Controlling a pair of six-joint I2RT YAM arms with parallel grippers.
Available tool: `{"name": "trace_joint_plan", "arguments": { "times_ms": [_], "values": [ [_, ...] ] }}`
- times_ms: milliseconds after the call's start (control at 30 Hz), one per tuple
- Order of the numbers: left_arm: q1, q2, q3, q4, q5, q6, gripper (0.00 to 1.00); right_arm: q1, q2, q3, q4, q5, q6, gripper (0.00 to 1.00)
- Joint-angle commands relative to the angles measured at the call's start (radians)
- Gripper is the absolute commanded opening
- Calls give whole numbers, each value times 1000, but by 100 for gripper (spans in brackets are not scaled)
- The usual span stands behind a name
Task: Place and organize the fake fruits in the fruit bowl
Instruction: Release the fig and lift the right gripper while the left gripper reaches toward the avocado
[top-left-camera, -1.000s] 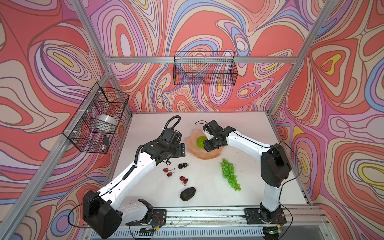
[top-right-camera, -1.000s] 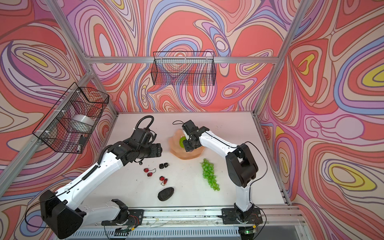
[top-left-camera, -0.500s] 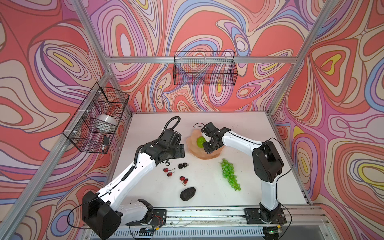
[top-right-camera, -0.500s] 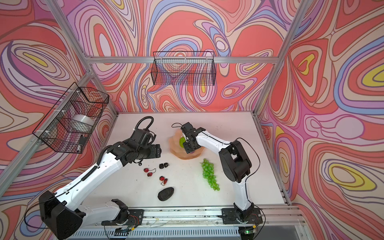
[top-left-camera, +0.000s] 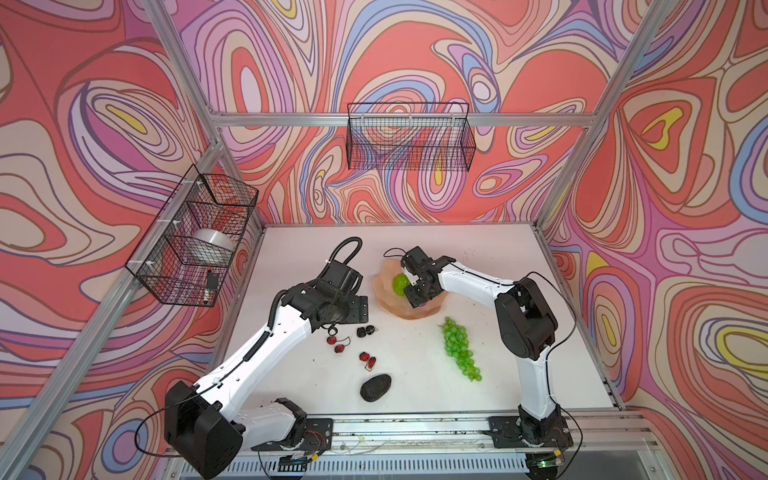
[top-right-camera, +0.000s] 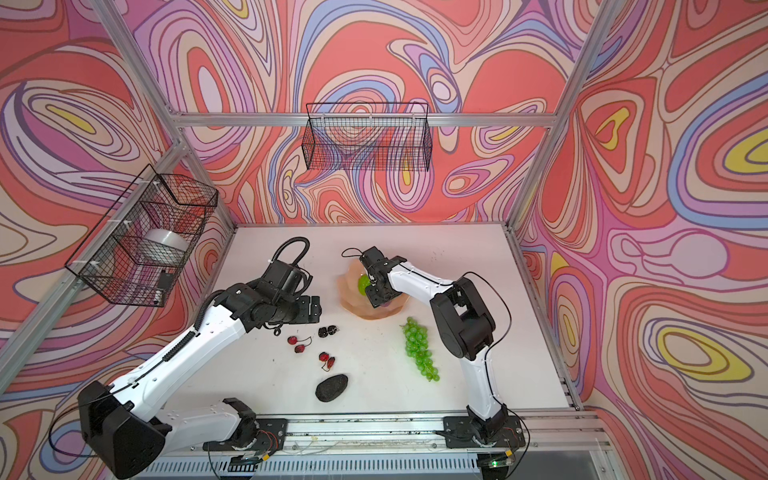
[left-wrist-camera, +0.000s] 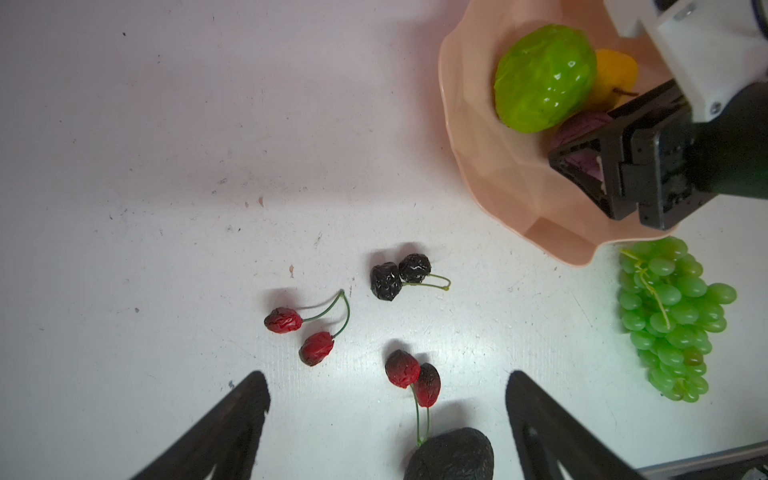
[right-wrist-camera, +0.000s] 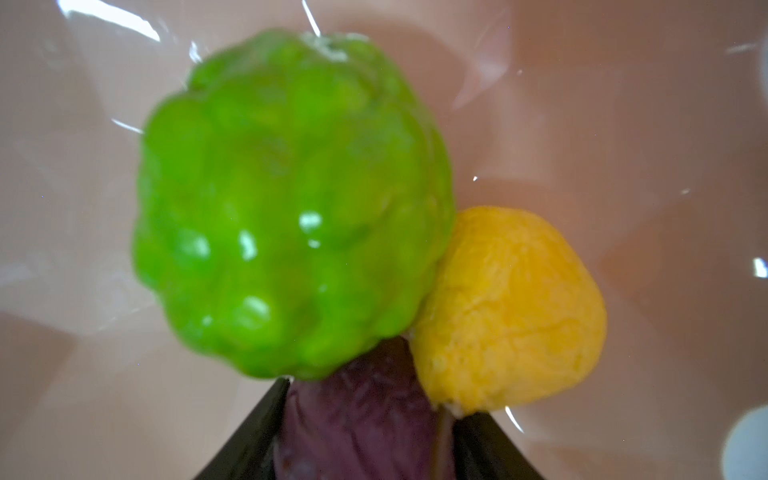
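Bowl: You had the fruit bowl (left-wrist-camera: 490, 174) near the middle of both top views on the worktop (top-left-camera: 478, 241). The bumpy green ball (right-wrist-camera: 291, 199), yellow fruit (right-wrist-camera: 507, 316) and purple ball (right-wrist-camera: 353, 415) were touching one another inside it.
Right fingers: Your right fingers (right-wrist-camera: 253, 440) flanked the purple ball, partly apart. The views did not show whether they pinched it or had let go.
Left fingers: Your left fingers (left-wrist-camera: 237, 419) were spread wide and empty, above the cherries at the bowl's lower left in both top views.
Outside the bowl: The grape bunch (top-left-camera: 459, 353) lay at the bowl's lower right and the avocado (top-left-camera: 375, 387) near the bottom centre. Two red cherry pairs (left-wrist-camera: 303, 332) (left-wrist-camera: 411, 374) and a black cherry pair (left-wrist-camera: 399, 274) lay on the worktop too.
Risk, pulling out: If the purple ball clung to a finger, you could have dragged it out. That might also have rolled the green ball over the low rim.
Risk, bowl shift: A finger catching the wall would probably have slid the bowl.
Risk, cherries: They looked small and thin-stemmed. A grab on the stem alone might have let a pair swing loose.
Risk, crowding: Both arms were near the bowl, so bringing the left in early could have made them collide.
Risk, grapes: The bunch looked floppy and might have draped over the rim.
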Motion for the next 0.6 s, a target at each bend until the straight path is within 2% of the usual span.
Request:
{"name": "trace_joint_plan", "arguments": {
  "times_ms": [0, 200, 433, 567],
  "values": [
    [-3, -24, 6, -69, 47, 13, 95, -1, 15, 24, 8, 28, -10, 67],
    [-4, -3, 8, -102, 187, 35, 96, 0, -8, 54, -7, 36, -21, 79],
    [-17, 4, -19, -172, 340, 68, 89, 0, -122, 38, -29, -6, -8, 79],
    [-89, 27, -52, -177, 392, 53, 88, 0, -199, -1, -35, -25, 6, 79]
  ]
}}
